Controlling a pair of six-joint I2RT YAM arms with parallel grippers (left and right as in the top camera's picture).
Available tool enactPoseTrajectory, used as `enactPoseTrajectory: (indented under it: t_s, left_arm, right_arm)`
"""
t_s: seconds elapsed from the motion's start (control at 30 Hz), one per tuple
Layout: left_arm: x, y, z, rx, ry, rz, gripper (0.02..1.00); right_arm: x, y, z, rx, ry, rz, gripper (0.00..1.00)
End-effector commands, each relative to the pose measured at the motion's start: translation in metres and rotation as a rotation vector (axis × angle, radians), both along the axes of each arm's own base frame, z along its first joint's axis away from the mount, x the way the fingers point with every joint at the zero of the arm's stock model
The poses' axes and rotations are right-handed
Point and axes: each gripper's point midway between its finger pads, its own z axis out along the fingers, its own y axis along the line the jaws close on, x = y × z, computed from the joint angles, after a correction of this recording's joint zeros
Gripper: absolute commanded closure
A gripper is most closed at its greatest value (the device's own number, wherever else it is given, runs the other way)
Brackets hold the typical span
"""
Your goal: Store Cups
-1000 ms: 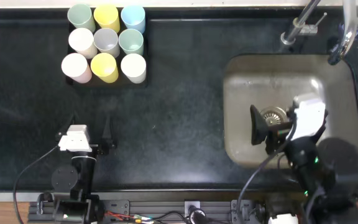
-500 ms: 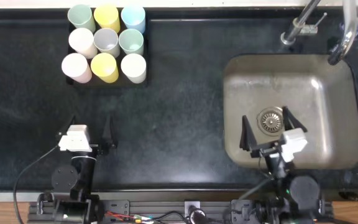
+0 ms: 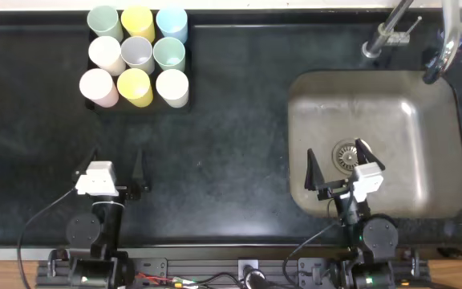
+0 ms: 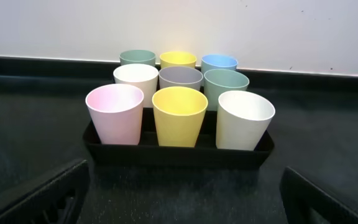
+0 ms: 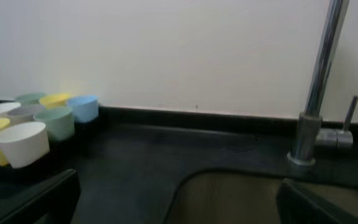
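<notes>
at the right, a steel sink (image 3: 423, 160) sunk into the counter, with a round drain (image 3: 348, 152) in its floor. behind it, at the back edge, a chrome faucet (image 3: 391, 30) with a side lever. right gripper (image 3: 339, 164) above the sink's near part, fingers spread wide apart. left gripper (image 3: 117, 164) over bare counter on the near left, in line with the tray yet well apart from it, fingers likewise apart.

black speckled countertop (image 3: 231, 144), with a low raised black strip along the back and a plain white wall (image 4: 179, 25) above.

nine cups (image 3: 137, 56) at the far left of the counter, close to the wall, upright with mouths up, packed three by three in a shallow black tray (image 4: 179, 155). near row pink, yellow, white; middle row white, grey, pale green; far row green, yellow, blue.
</notes>
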Motion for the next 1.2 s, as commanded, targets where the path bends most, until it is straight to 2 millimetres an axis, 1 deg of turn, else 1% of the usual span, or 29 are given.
enactPoseTrajectory:
  t_s: [0.03,1.2]
  left_arm:
    - [-0.0004,-0.0026,0.0002,0.013,-0.005,-0.015,0.018]
    - [-0.0004,-0.0026,0.0002,0.013,-0.005,-0.015,0.018]
  right_arm:
    - [0.0012,-0.0035,-0.0162,-0.006,0.051,-0.021,0.003]
    - [0.0013,-0.0036,-0.0167,-0.006,0.054,-0.021,0.003]
